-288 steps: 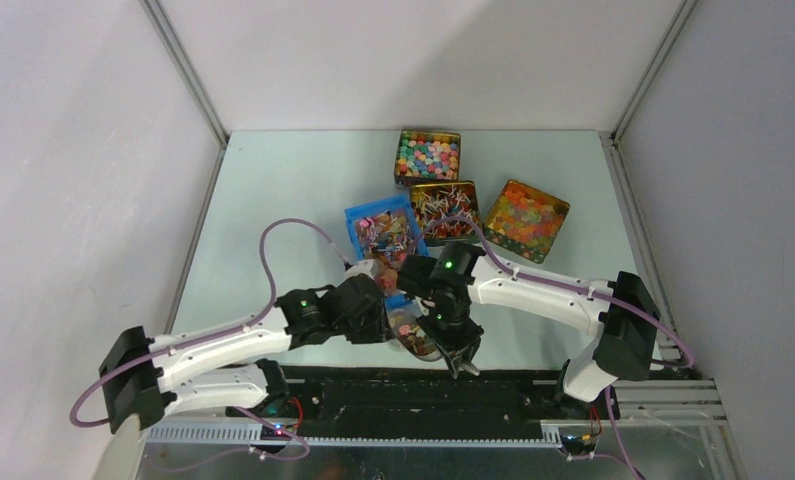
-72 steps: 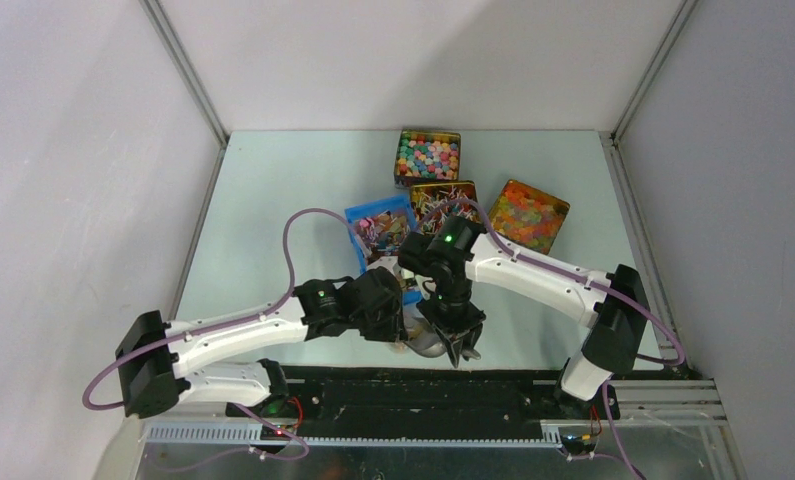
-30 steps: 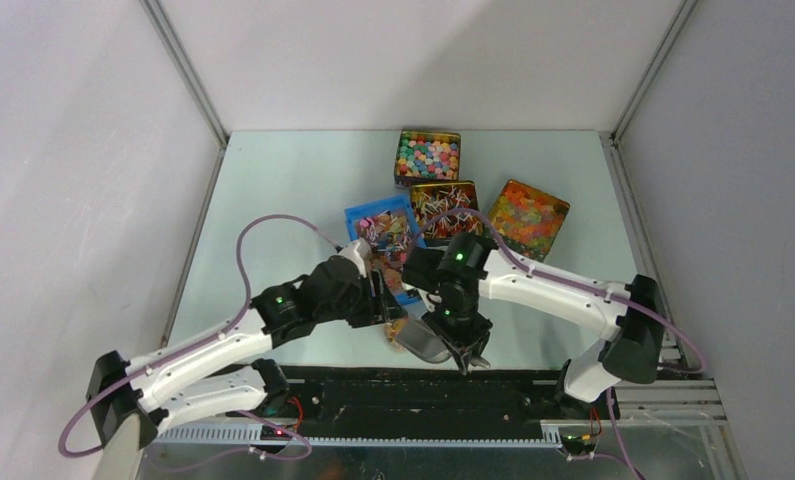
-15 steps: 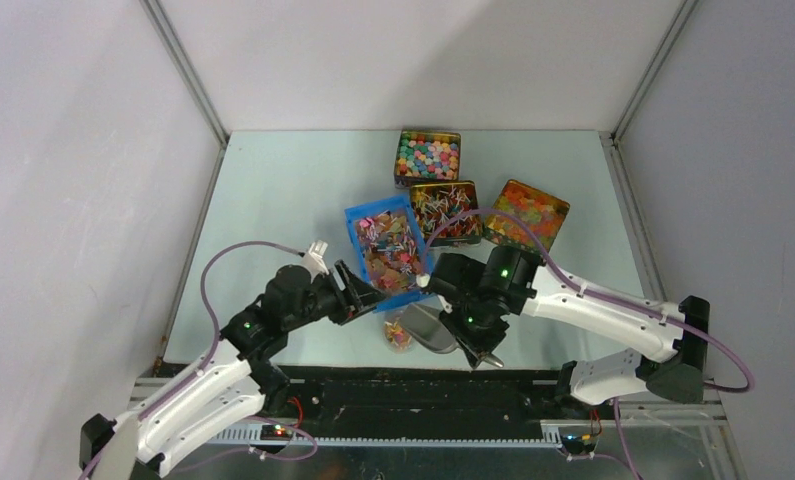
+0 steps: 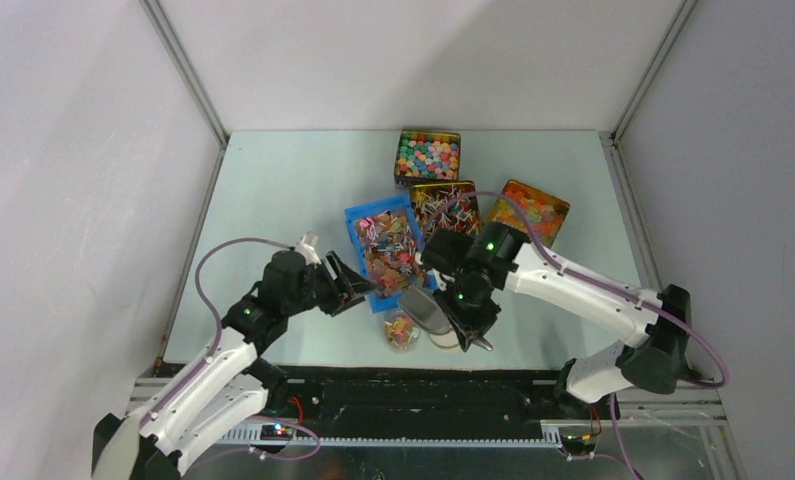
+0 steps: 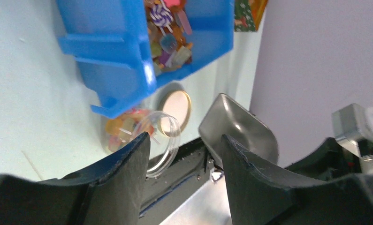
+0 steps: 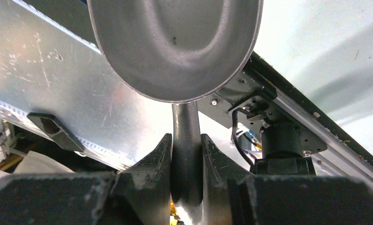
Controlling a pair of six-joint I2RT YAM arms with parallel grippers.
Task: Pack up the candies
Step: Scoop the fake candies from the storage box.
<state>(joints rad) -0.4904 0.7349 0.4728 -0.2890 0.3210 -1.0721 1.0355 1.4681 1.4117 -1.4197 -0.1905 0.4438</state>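
Mixed candies lay heaped in the blue bin [image 6: 104, 42], and a small share of them sat in the clear jar [image 5: 401, 330] just off the bin's near edge. I could not tell whether jar and bin touched. The jar's gold lid [image 6: 174, 104] lay flat on the worktop [image 5: 273, 190] beside the jar, also on the bin's near side. My right tool [image 7: 186, 154] was clamped on the handle of the scoop [image 7: 175, 42], which hung off the bin's near right corner with its bowl bare. My left tool [image 6: 183, 145] stood open with nothing in it, just off the bin's left wall.

I judged the jar far from full and another scoop due. To do it well I would enter the heap low, run the scoop along the bin floor, and let the left tool brace the bin wall so it could not slide. Then I would carry the load level and tip it slowly over the jar's mouth, since the jar looked light and easy to knock over.

Beyond the bin's far right corner stood three gold tins [image 5: 428, 156], one with small lollipops on white sticks. The worktop was pale green, walled by plain grey panels [image 5: 83, 150], with a black rail [image 5: 423, 390] well to the bin's near side.
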